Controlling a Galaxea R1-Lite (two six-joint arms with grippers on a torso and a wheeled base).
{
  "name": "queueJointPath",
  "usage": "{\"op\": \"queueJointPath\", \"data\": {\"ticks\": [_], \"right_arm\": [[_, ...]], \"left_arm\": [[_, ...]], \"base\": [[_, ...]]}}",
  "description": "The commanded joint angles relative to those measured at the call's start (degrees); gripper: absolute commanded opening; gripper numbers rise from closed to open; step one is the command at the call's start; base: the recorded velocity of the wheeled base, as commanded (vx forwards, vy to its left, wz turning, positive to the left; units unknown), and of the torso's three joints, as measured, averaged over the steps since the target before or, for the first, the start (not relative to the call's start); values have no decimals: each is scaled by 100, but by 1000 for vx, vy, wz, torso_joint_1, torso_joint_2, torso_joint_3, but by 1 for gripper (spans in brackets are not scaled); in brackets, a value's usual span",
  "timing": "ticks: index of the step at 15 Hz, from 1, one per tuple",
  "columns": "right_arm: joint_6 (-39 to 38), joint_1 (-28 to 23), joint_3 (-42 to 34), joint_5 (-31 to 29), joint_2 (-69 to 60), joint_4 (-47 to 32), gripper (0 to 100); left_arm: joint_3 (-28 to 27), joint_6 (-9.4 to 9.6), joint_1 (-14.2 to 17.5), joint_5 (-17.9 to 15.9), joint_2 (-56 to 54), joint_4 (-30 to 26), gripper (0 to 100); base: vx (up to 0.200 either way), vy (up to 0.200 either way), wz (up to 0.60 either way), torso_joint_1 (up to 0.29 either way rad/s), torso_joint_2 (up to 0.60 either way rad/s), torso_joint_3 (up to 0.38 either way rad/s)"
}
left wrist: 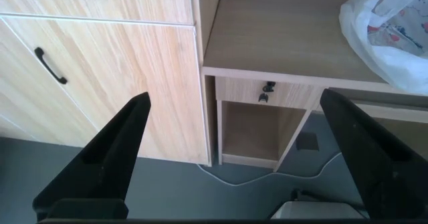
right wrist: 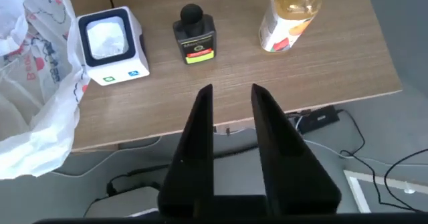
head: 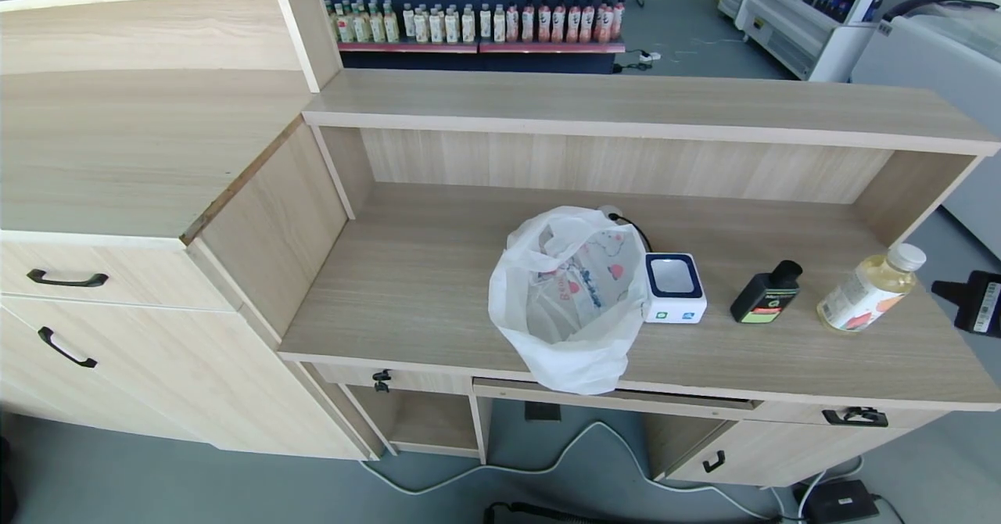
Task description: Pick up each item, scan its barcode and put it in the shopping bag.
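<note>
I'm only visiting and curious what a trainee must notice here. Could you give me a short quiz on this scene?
1. True or false: the black bottle is already inside the shopping bag.
2. What stands between the shopping bag and the black bottle? A) scanner B) cup C) banana
3. How many bottles are on the counter?
Key: 1 false; 2 A; 3 two.

Contents of shopping bag (head: 567, 305) veiled by translucent plastic, not identifiable; bag cut by picture edge in both wrist views. Scanner cable (head: 632, 225) runs behind bag, far end hidden. Yellow drink bottle (right wrist: 291, 17): cap cut off in right wrist view. Black bottle (head: 766, 293): label too small to tell. Right gripper (head: 946, 291) cut by head view's right edge.
</note>
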State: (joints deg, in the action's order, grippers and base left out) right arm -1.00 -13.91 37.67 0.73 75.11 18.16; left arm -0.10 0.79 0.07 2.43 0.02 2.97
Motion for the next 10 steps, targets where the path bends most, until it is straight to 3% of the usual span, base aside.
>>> {"op": "queueJointPath", "data": {"ticks": [1,5,10], "right_arm": [[74,-24,21,6,672,21,100],[408,-226,373,-56,1709,21,100],[627,-209,1612,-521,2773,29,100]], "left_arm": [[1,0,1,4,-2,1,100],[1,0,1,4,-2,1,100],[1,0,1,4,-2,1,100]], "base": [[0,0,0,0,0,0],[0,0,0,0,0,0],[0,0,0,0,0,0]]}}
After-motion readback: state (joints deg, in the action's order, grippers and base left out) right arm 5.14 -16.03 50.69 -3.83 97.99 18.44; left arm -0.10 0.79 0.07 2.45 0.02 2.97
